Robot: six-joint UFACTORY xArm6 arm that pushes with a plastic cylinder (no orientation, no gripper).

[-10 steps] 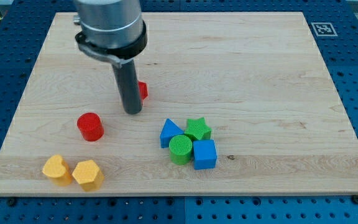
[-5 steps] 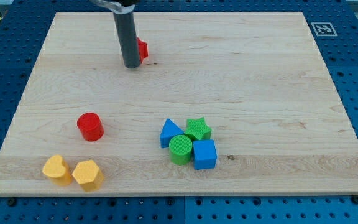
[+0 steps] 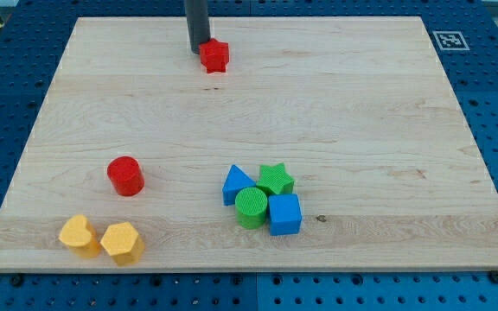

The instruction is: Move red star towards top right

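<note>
1. At the view's bottom left sit two yellow blocks. One is a yellow heart (image 3: pixel 77 235) and just beside it on the right is a yellow hexagon (image 3: pixel 122 242).
2. A little above them is one red cylinder (image 3: pixel 126 175), standing alone.
3. Near the view's top, left of the middle, my tip (image 3: pixel 199 50) comes down onto the worktop (image 3: pixel 361 121). The rod is dark and straight. There is no claw on this arm, only the rod, so nothing can spread or pinch.
4. The red star (image 3: pixel 215 56) is just to the right of my tip, touching it or almost touching it. It lies close to the top edge of the worktop, well away from the top right corner.
5. Below the middle is a tight bunch of four blocks: a blue triangle (image 3: pixel 236 184), a green cylinder (image 3: pixel 252 207), a green star (image 3: pixel 275 179) and a blue cube (image 3: pixel 285 213). They touch each other.
6. So there are two yellow, two red, two blue and two green blocks, eight in all.
7. In the top right corner is one small black and white square tag (image 3: pixel 450 40). It has a pattern but no words I can read.
</note>
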